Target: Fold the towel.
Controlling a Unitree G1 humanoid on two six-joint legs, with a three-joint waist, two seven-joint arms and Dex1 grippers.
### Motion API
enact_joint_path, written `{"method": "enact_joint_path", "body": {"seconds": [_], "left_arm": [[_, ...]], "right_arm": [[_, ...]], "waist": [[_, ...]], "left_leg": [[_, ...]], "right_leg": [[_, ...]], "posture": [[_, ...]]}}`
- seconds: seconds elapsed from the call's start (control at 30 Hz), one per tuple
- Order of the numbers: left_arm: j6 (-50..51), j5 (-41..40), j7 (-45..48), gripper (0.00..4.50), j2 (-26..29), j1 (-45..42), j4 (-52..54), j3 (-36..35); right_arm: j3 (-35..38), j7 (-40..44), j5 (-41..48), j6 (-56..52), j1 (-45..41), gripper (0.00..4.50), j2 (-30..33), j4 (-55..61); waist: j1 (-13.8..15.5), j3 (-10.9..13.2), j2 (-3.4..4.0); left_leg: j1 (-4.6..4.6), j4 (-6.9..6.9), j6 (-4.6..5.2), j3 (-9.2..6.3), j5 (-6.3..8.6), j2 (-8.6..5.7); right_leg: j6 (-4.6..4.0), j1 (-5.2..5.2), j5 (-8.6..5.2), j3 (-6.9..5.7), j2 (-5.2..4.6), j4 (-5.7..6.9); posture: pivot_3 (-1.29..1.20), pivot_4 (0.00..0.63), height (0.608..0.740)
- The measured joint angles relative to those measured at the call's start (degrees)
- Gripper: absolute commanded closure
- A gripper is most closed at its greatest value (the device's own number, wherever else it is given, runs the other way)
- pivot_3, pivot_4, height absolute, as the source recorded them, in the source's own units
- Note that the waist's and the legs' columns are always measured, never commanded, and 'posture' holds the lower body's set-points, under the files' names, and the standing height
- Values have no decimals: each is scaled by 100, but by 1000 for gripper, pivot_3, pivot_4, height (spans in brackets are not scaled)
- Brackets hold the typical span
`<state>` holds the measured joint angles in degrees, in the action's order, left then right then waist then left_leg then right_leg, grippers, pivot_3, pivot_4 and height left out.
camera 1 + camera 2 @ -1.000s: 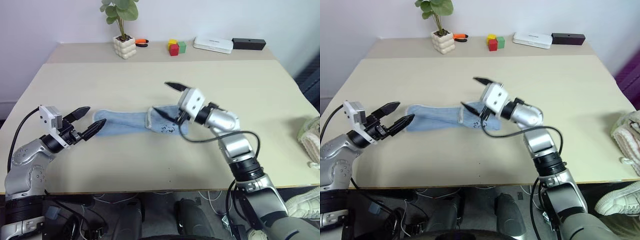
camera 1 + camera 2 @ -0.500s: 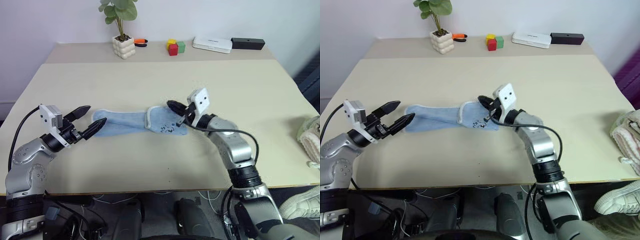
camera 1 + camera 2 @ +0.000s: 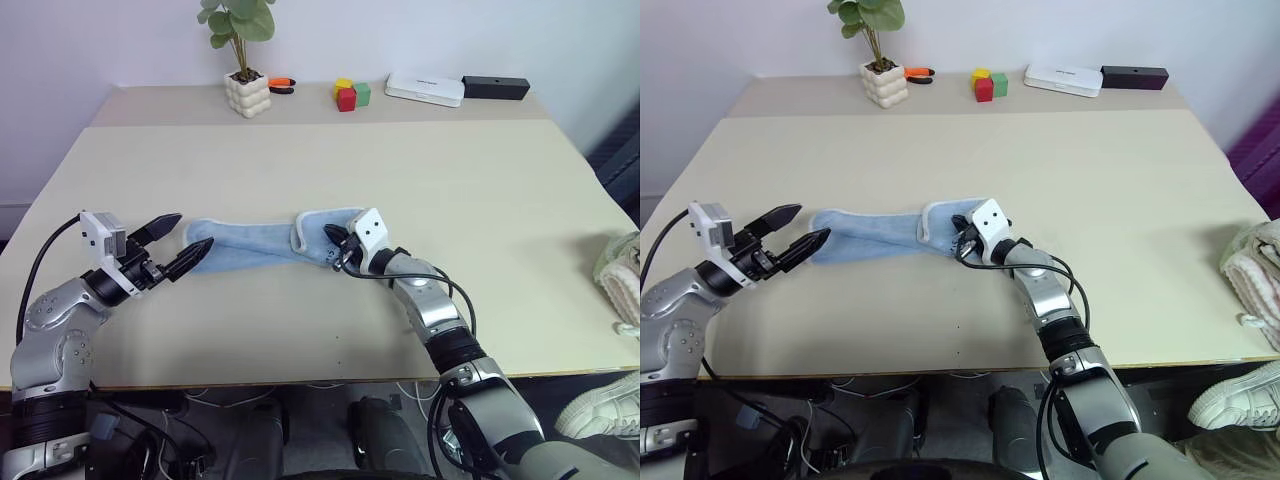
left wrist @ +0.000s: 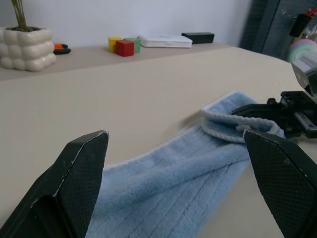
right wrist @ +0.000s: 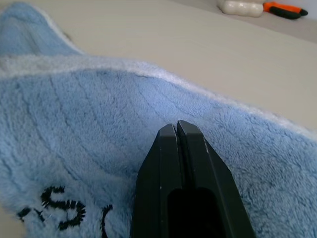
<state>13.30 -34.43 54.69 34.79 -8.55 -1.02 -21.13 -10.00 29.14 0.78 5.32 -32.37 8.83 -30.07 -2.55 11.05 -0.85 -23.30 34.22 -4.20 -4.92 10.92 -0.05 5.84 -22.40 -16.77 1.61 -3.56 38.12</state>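
The light blue towel (image 3: 250, 245) lies bunched in a long strip across the table's middle, its right end folded over with whitish edging (image 4: 223, 124) and dark lettering (image 5: 64, 210). My right gripper (image 3: 336, 245) is shut, fingertips (image 5: 176, 128) pressed together and resting low on the towel's right end; no cloth shows between them. My left gripper (image 3: 194, 230) stands open just off the towel's left end, fingers (image 4: 81, 166) spread wide with nothing between them, hovering a little above the table.
Along the back edge stand a potted plant (image 3: 248, 95), an orange tool (image 3: 283, 83), coloured blocks (image 3: 349, 95), a white box (image 3: 427, 89) and a black box (image 3: 496, 87). A cream knitted fabric lump (image 3: 620, 270) sits at the table's right edge.
My right gripper came down from above the towel onto its right end and went from open to shut. The left arm has stayed still.
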Motion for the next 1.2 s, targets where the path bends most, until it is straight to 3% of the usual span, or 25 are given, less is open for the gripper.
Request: {"method": "enact_joint_path", "body": {"seconds": [0.27,0.43,0.53,0.73,0.87,0.97,1.1,1.2], "left_arm": [[38,-7,-20,0,0,98,84,-1],[418,-185,-199,0,1,157,200,-29],[1079,-656,-522,0,-5,214,374,-192],[2122,-1563,-1567,0,-279,596,1156,-642],[2406,-1920,-2571,0,-914,1007,1822,-734],[2465,-1993,-3105,0,-1084,1217,2247,-733],[2352,-2738,-4501,0,-2454,1317,2855,-764],[2327,-3313,-5330,0,-2997,1404,2980,-665]], "right_arm": [[-257,-238,-517,325,-22,4489,34,-76],[41,-145,-169,-354,-138,4489,68,358],[346,-41,129,-707,-423,3685,180,863],[593,99,454,-1328,-607,783,310,1690],[624,90,515,-1471,-583,783,335,1900],[621,101,516,-1494,-561,783,358,1981],[606,111,520,-1495,-499,783,356,1982],[604,115,521,-1494,-499,783,352,1983]], "waist": [[0,-17,-27],[2,-13,-21],[2,-13,-21],[2,-13,-22],[12,-13,-23],[24,-14,-23],[52,-14,-25],[58,-14,-25]], "left_leg": [[13,0,0,-1,0,1],[0,0,0,-2,0,1],[-4,0,0,-4,0,2],[-4,-3,0,-2,1,1],[-5,-3,0,-3,1,1],[-4,-2,0,-3,0,1],[-7,3,0,1,0,-3],[-6,4,0,-2,0,0]], "right_leg": [[-2,11,-1,0,1,0],[-1,-2,0,1,-1,1],[-1,-6,0,1,-1,0],[-1,-5,0,2,-5,-2],[-1,-5,0,2,-6,-3],[-2,-3,0,2,-5,-3],[0,4,1,3,-12,-15],[-1,1,1,2,-4,-12]], "posture": [[0,150,740],[0,150,740],[0,150,740],[0,150,740],[0,150,740],[0,150,740],[0,150,740],[0,150,740]]}}
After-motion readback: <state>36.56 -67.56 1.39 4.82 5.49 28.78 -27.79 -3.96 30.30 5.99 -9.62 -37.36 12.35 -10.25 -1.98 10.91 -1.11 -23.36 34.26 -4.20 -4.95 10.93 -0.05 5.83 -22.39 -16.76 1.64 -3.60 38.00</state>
